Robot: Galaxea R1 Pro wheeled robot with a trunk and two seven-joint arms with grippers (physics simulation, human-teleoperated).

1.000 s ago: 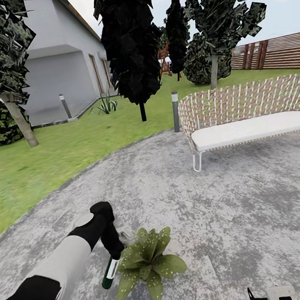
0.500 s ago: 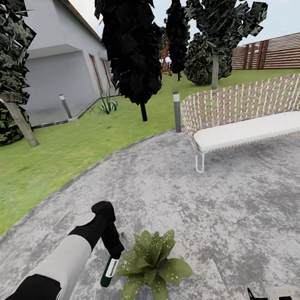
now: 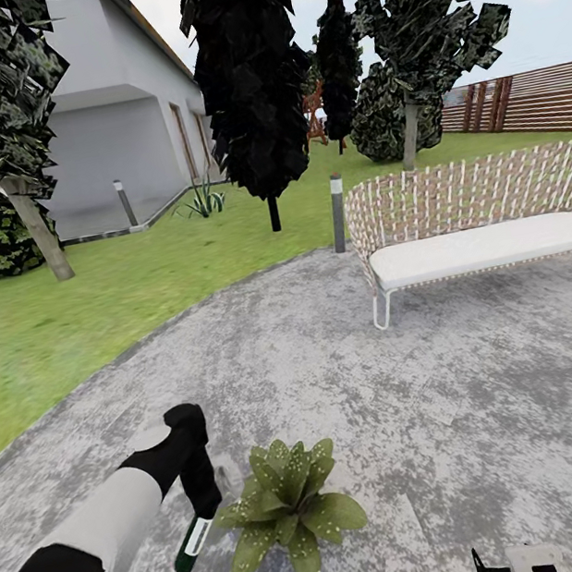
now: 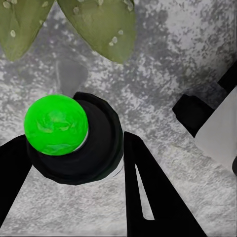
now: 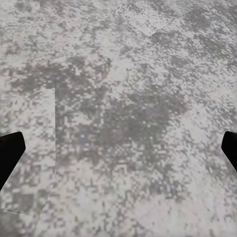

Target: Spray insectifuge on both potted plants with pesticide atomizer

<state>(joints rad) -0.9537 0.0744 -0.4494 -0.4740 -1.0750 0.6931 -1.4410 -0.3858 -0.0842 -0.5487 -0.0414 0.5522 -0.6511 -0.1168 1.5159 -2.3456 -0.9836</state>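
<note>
Patio point(image 3: 457, 406): the grey paving holds steady, so the camera hasn't budged.
Left gripper point(image 3: 206, 511): dropped and pulled back toward the robot, fingers clamped on the atomizer.
Right gripper point(image 5: 118, 143): fingers spread wide, nothing between them.
Potted plant point(image 3: 288, 509): same spot, on the patio.
Pesticide atomizer point(image 3: 191, 547): held just beside the leaves, now farther off them, so likely spraying or repositioning.

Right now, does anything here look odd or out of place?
Nothing is damaged or spilled. The only unusual thing: the left hand holds the spray bottle tilted, its end pointing down at the paving beside the potted plant.
</note>
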